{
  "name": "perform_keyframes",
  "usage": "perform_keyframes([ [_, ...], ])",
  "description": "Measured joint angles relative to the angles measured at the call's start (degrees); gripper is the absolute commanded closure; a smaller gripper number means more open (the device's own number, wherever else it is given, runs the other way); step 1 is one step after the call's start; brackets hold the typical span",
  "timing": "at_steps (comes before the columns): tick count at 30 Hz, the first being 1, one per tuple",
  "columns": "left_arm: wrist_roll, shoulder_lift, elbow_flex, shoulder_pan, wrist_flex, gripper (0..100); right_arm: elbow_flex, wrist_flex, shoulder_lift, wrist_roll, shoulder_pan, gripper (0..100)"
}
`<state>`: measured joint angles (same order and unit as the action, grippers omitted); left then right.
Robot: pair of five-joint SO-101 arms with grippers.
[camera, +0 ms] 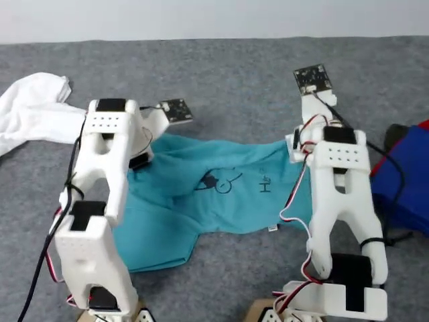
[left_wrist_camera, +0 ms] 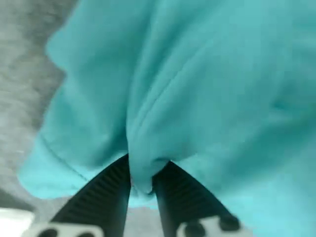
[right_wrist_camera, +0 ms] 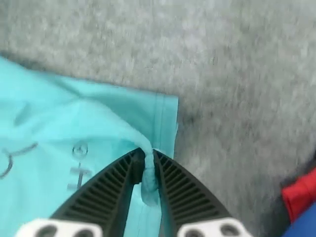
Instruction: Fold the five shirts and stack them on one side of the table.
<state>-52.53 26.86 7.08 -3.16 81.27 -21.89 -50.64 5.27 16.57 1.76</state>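
Grey felt-like fabric covers the bench [camera: 234, 74], and a teal cotton shirt with a small dark line drawing on it [camera: 221, 201] lies spread across its middle, rumpled and partly doubled over at its left part, between two white arms. The left arm [camera: 100, 168] stands over the shirt's left part; its black ribbed jaws are clenched on a raised ridge of the teal cloth, which bulges up between the two tips in the left wrist view. The right arm [camera: 342, 181] stands over the shirt's right edge; its jaws are likewise clenched, grasping a thin pinched fold of the teal fabric just beside the hemmed edge, with bare grey bench beyond it. A crumpled white shirt [camera: 33, 111] lies at the far left of the bench, well apart from the teal one. At the right edge sits a dark blue garment [camera: 402, 181] with a red piece of cloth [right_wrist_camera: 298, 197] touching it.
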Motion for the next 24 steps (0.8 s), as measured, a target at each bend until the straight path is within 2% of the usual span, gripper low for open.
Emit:
perform_keyframes([
  [5, 2.4, 3.1, 0.4, -0.5, -8.3, 100, -1.1, 7.1, -2.0, 0.0, -0.4, 99.1],
  [13, 9.5, 3.8, 9.7, -0.5, -9.5, 99, -1.1, 10.6, -5.5, 0.0, -0.4, 99.1],
  [20, 11.4, 3.8, 10.7, -0.5, -9.5, 78, -1.1, 10.6, -5.5, 0.0, -0.4, 99.1],
  [24, 14.3, 3.8, 10.7, -0.5, -8.1, 79, -1.1, 10.6, -5.5, 0.0, -0.4, 99.1],
])
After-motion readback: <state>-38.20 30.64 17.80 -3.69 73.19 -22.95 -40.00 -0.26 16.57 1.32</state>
